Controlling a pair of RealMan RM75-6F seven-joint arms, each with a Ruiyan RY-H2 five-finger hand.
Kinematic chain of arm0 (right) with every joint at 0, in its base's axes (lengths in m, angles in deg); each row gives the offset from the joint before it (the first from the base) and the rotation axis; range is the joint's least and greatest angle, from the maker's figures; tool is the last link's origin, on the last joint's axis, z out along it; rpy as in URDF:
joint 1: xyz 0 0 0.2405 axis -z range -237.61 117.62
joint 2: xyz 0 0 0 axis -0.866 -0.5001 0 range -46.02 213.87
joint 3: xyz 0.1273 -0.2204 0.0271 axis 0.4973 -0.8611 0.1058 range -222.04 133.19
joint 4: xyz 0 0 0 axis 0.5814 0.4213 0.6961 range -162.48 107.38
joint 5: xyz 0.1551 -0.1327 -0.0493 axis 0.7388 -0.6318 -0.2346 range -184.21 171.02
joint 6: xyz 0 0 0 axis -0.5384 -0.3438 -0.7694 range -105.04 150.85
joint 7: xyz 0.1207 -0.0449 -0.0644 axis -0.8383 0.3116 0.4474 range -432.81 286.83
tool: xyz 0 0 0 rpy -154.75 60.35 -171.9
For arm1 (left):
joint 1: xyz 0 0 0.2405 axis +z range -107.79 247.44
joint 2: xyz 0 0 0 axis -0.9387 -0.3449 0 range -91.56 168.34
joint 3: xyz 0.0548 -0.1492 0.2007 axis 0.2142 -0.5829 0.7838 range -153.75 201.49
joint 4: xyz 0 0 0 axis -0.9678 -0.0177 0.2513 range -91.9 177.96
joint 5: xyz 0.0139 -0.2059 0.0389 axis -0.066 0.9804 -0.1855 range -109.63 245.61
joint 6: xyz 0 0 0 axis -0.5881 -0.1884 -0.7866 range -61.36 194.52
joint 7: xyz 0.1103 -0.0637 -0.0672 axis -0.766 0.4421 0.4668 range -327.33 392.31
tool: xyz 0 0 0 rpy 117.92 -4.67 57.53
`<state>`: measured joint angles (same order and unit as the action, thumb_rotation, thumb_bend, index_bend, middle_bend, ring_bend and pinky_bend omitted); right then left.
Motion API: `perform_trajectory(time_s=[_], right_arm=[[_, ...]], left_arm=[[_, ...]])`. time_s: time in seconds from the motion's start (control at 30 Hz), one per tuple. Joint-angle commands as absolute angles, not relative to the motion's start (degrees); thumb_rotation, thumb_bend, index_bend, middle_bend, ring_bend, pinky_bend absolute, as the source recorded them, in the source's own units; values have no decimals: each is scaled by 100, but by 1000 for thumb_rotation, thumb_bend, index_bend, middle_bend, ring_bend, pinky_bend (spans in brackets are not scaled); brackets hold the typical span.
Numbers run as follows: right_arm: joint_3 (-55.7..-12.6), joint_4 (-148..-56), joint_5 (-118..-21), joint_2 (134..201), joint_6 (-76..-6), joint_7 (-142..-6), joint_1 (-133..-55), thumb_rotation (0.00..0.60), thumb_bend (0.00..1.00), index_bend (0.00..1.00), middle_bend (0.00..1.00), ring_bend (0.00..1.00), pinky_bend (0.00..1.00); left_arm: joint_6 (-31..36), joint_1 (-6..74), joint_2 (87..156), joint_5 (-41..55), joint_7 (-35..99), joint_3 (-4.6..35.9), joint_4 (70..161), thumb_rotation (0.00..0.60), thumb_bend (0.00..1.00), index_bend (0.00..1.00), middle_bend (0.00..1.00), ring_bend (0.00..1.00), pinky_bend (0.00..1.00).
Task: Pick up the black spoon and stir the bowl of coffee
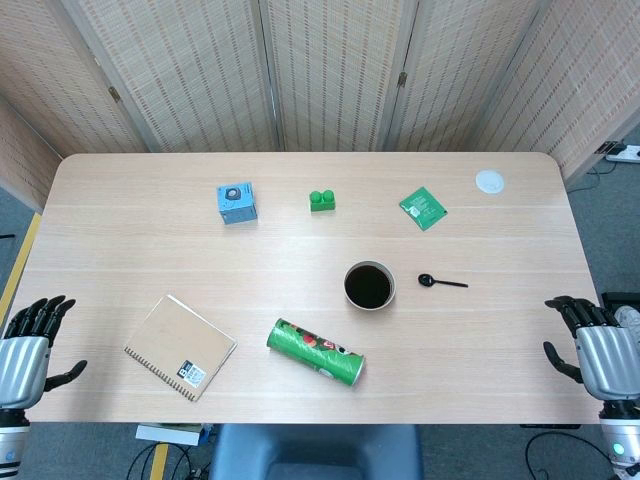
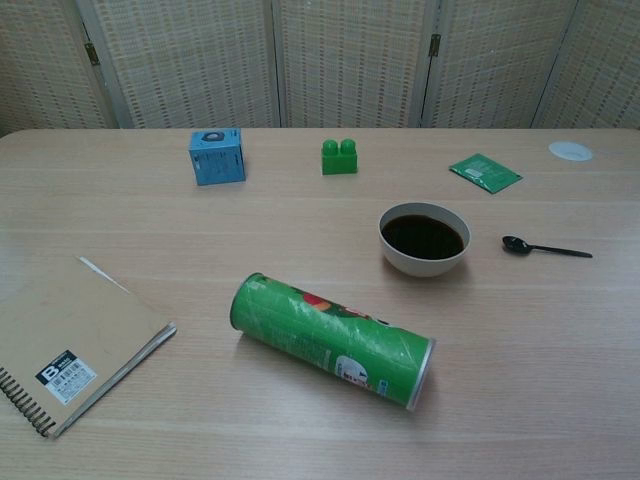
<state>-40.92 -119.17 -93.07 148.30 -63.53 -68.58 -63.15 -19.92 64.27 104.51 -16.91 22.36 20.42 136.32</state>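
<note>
The black spoon [image 1: 441,282] lies flat, just right of the bowl of coffee [image 1: 369,286]. Both hands, left hand [image 1: 30,345] and right hand [image 1: 592,345], are empty with fingers apart. The thin handle may slip when pinched, or the bowl may get knocked.

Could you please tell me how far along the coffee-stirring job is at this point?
Nothing looks done yet. The black spoon lies flat on the table, just right of the bowl of coffee and apart from it. Neither hand holds anything: the left hand and right hand sit open at the table's near corners. Reaching, grasping the spoon and stirring all remain.
</note>
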Motion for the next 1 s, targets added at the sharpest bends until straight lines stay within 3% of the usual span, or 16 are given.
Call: perform_trajectory(time_s=[0.03,1.0], right_arm=[[-4092,-11913,-9313,14834,-6358,-6863,-6314,600,238,271,264,246,313],[-4048,-11814,-9320,14882,-6321,-6881,-6365,600,238,271,317,288,313]], left_arm=[[-1991,6426,10455,-1691,2236,2042,13627,600,195,172,154,122,177],[-2055,6430,10489,-1778,2295,2040,13607,600,195,185,154,122,177]])
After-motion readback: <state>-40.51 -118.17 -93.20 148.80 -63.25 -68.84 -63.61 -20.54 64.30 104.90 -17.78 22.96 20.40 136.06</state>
